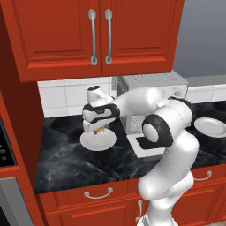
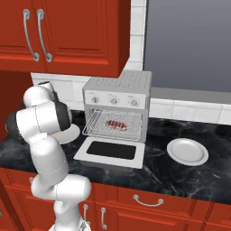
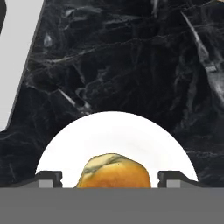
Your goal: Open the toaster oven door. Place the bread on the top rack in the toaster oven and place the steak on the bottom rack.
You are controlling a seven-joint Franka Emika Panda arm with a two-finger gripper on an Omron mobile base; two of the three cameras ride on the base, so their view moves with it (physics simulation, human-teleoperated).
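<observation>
Overhead: red cabinets (image 1: 97, 35). Glossy black marble tabletop (image 1: 66, 154); round white plate (image 1: 98, 140) beneath lumpy golden bread (image 3: 114, 171), tool (image 3: 110, 178) gripping it.

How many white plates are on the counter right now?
2. One plate sits left of the toaster oven, beneath the lifted bread; another plate sits right of the oven.

the lowered toaster oven door (image 2: 111, 152) leaves the cavity open in front, the steak (image 2: 117, 124) occupying one rack.
</observation>
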